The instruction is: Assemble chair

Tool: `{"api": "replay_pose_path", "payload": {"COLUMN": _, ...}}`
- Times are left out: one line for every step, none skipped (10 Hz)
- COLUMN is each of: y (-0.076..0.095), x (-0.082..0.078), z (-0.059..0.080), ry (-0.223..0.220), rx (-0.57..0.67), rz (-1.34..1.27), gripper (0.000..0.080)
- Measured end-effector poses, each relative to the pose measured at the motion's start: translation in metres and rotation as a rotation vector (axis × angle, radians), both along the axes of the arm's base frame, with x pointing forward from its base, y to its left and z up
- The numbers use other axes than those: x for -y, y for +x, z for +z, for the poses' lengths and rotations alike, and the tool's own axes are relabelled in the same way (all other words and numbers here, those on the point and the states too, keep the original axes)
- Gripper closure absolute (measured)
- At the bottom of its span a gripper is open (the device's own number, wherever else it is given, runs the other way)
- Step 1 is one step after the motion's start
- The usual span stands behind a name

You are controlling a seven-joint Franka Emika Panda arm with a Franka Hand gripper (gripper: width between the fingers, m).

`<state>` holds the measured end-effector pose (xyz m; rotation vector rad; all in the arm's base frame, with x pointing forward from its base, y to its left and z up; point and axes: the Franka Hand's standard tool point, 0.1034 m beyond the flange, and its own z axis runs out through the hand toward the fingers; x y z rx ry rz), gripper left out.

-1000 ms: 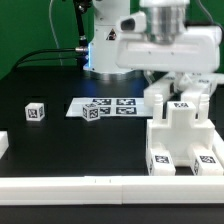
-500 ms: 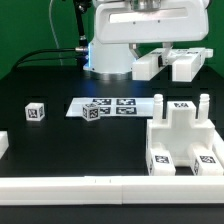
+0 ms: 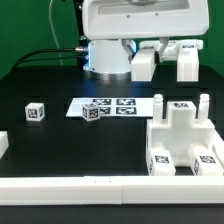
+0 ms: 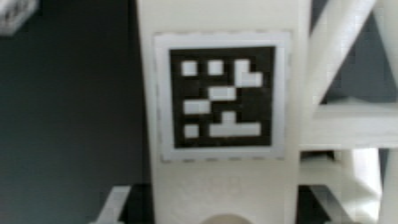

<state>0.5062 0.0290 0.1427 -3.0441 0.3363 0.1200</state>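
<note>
The partly built chair (image 3: 180, 140), a blocky white structure with tags and two upright posts, stands at the exterior view's right. My gripper (image 3: 166, 62) hangs high above it, under the white hand. In the wrist view my gripper (image 4: 217, 205) is shut on a white chair bar (image 4: 214, 25) that carries a large square tag. The bar fills the space between the two fingers (image 4: 118, 200). In the exterior view two white blocks (image 3: 146, 65) hang below the hand, and my thin grey fingers hold the left one. One small tagged white cube (image 3: 36, 112) lies at the left.
The marker board (image 3: 120, 104) lies in the middle of the black table, and a second tagged cube (image 3: 92, 112) rests at its left end. White border rails (image 3: 70, 188) run along the near edge and the left side. The robot base (image 3: 108, 55) stands behind.
The gripper has risen from down at the chair structure to well above it. The jaws keep the same width. The structure and the cubes have not moved.
</note>
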Motion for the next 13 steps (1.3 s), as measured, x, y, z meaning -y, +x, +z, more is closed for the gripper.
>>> {"api": "replay_pose_path", "payload": {"y": 0.003, "x": -0.002, "z": -0.004, "ry": -0.004, "rx": -0.007, "rz": 0.005, "gripper": 0.0515}}
{"api": "replay_pose_path", "payload": {"y": 0.002, "x": -0.002, "z": -0.004, "ry": -0.004, "rx": -0.008, "rz": 0.005, "gripper": 0.0515}}
{"api": "replay_pose_path", "payload": {"y": 0.002, "x": -0.002, "z": -0.004, "ry": -0.004, "rx": -0.008, "rz": 0.005, "gripper": 0.0515}}
{"api": "replay_pose_path", "payload": {"y": 0.002, "x": -0.002, "z": -0.005, "ry": -0.004, "rx": -0.009, "rz": 0.005, "gripper": 0.0515}}
{"api": "replay_pose_path", "payload": {"y": 0.003, "x": -0.002, "z": -0.004, "ry": -0.005, "rx": -0.008, "rz": 0.006, "gripper": 0.0515}}
{"api": "replay_pose_path", "payload": {"y": 0.014, "x": -0.002, "z": 0.004, "ry": -0.011, "rx": -0.035, "rz": 0.029, "gripper": 0.0515}}
{"api": "replay_pose_path", "payload": {"y": 0.039, "x": -0.002, "z": 0.012, "ry": -0.017, "rx": -0.03, "rz": 0.042, "gripper": 0.0515}}
{"api": "replay_pose_path", "payload": {"y": 0.058, "x": -0.002, "z": 0.014, "ry": -0.025, "rx": -0.007, "rz": 0.058, "gripper": 0.0515}}
{"api": "replay_pose_path", "payload": {"y": 0.06, "x": -0.005, "z": 0.012, "ry": -0.027, "rx": 0.007, "rz": 0.072, "gripper": 0.0515}}
{"api": "replay_pose_path", "payload": {"y": 0.059, "x": -0.004, "z": 0.012, "ry": -0.027, "rx": 0.004, "rz": 0.071, "gripper": 0.0515}}
{"api": "replay_pose_path", "payload": {"y": 0.059, "x": -0.004, "z": 0.012, "ry": -0.027, "rx": 0.004, "rz": 0.071, "gripper": 0.0515}}
{"api": "replay_pose_path", "payload": {"y": 0.059, "x": -0.004, "z": 0.011, "ry": -0.027, "rx": 0.004, "rz": 0.071, "gripper": 0.0515}}
{"api": "replay_pose_path", "payload": {"y": 0.061, "x": -0.003, "z": 0.01, "ry": -0.043, "rx": 0.005, "rz": 0.093, "gripper": 0.0515}}
